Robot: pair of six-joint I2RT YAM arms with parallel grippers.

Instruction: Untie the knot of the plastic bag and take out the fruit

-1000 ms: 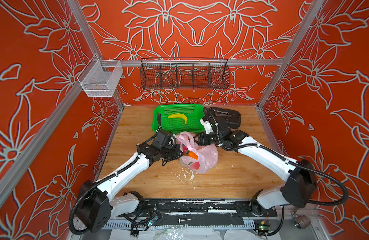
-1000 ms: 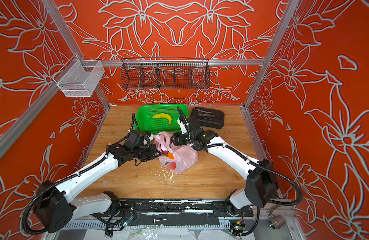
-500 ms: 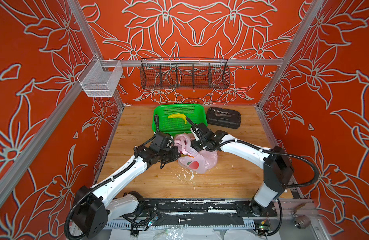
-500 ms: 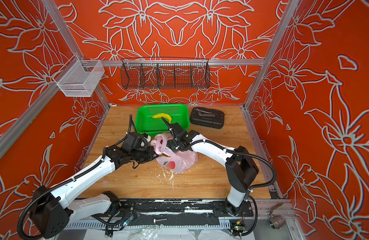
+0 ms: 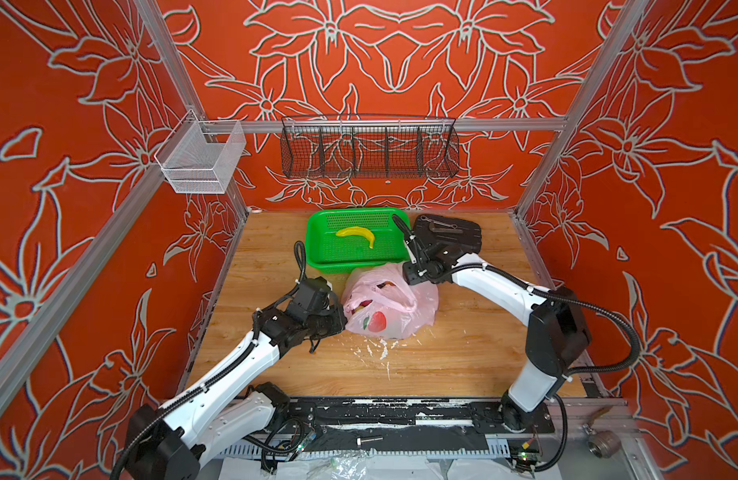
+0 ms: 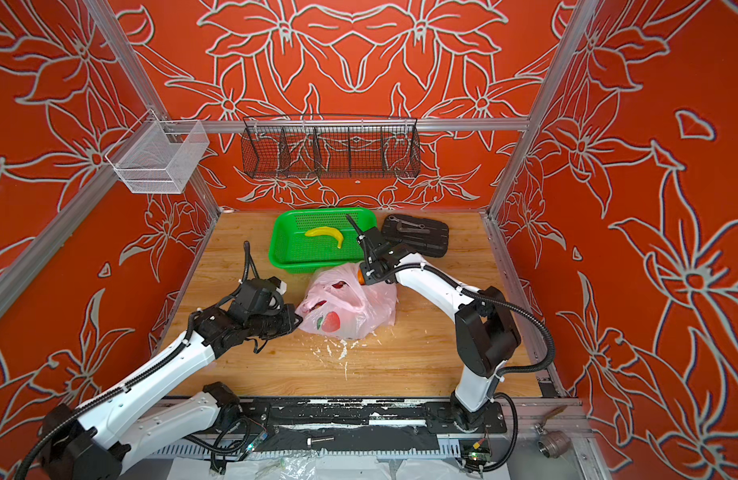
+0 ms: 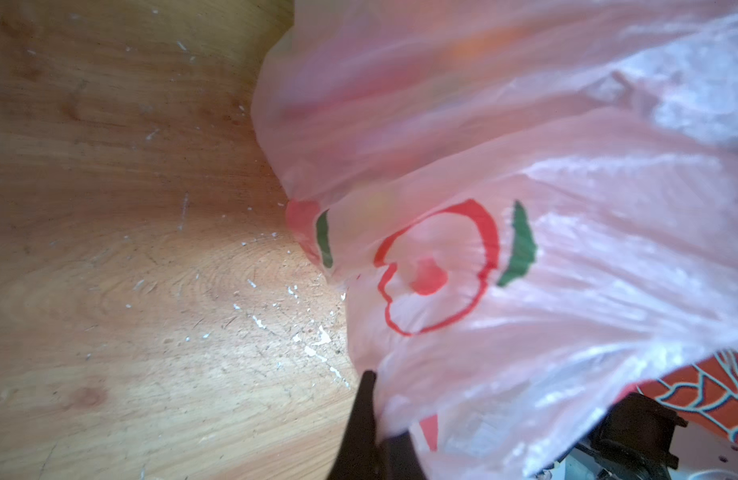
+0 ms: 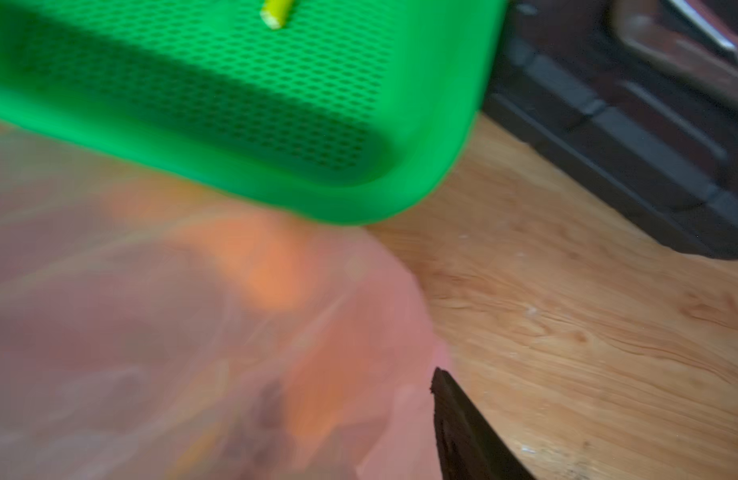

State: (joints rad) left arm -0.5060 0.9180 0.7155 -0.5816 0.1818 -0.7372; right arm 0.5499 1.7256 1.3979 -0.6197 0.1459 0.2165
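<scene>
The pale-pink plastic bag point(image 5: 404, 316) lies on the wooden table, just in front of the green basket. Its mouth gapes upward, a twisted pink strand point(image 5: 400, 301) crosses it, and I make out no tied knot. Dark red fruit point(image 5: 384, 285) shows inside. My left gripper point(image 5: 343, 322) is shut on the bag's left edge; in the left wrist view the film is pinched between its fingers point(image 7: 365, 399). My right gripper point(image 6: 365, 277) sits at the bag's far right rim, with a bit of orange fruit point(image 6: 360, 276) beside it. Only one right finger point(image 8: 454, 415) shows; the bag hides the other.
A green basket point(image 5: 317, 249) holding a yellow banana point(image 5: 356, 236) stands behind the bag. To the basket's right lies a black tool case point(image 5: 450, 237). White flakes point(image 5: 375, 349) litter the table in front of the bag. One wire basket hangs on the back rail, another on the left wall.
My right gripper has pulled back from the bag's mouth to its far right rim. The left gripper has kept its hold, and the mouth now gapes wider.
</scene>
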